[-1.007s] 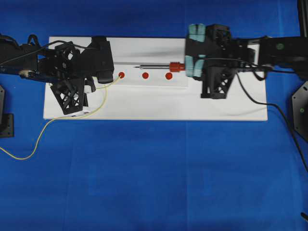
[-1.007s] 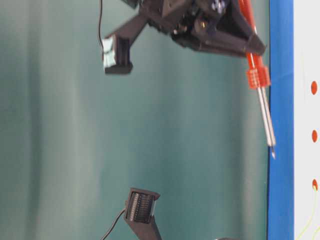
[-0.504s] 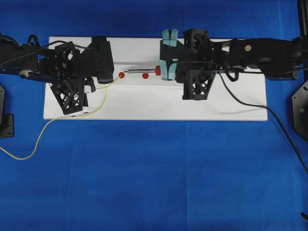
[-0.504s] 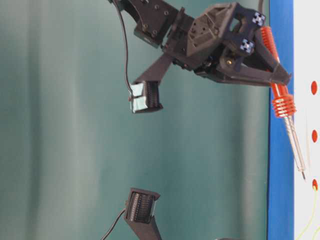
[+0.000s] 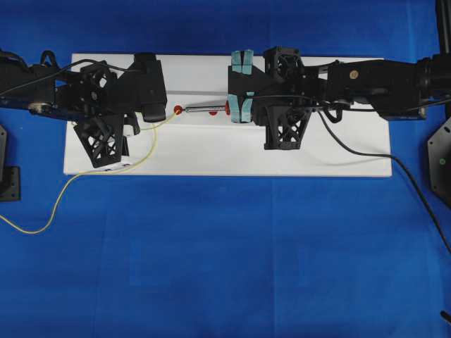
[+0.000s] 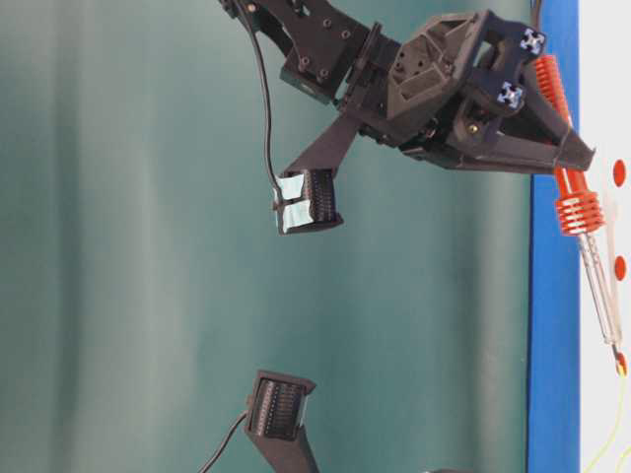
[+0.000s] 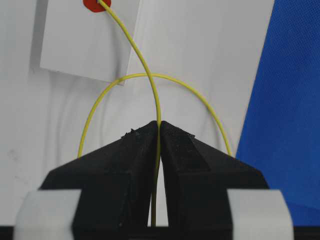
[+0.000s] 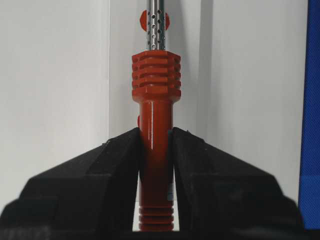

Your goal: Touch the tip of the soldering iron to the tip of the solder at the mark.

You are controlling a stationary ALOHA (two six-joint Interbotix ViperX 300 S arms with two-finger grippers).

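the left gripper (image 7: 159, 131) has its fingers (image 7: 125, 160) pressed onto the solder (image 7: 145, 75), pinching the yellow wire a short way back from its free end. that short reach likely keeps the limp wire stiff enough to aim: its end lies on the red mark (image 5: 177, 110) nearest this gripper, on the white board (image 5: 211, 158). behind the pinch the wire loops back and trails off the board onto the blue surface (image 5: 225, 267), slack, so it seems to put no pull on the tip.

the right gripper (image 8: 156, 137) pinches the soldering iron (image 5: 211, 108) by its red handle, just behind the ribbed collar, fingers (image 8: 107, 165) tight on both sides. holding it there leaves the whole metal shaft free and pointing at the mark. in the overhead view the shaft runs along the row of marks with its tip at or just beside the mark where the solder ends. in the table-level view the iron slopes down to the board and its point (image 6: 618, 357) sits right at that mark, by the solder's end. whether metal truly touches wire cannot be told; it looks like contact or a hair short, so any remaining move should be tiny and gentle, lest the wire be pushed off the mark.
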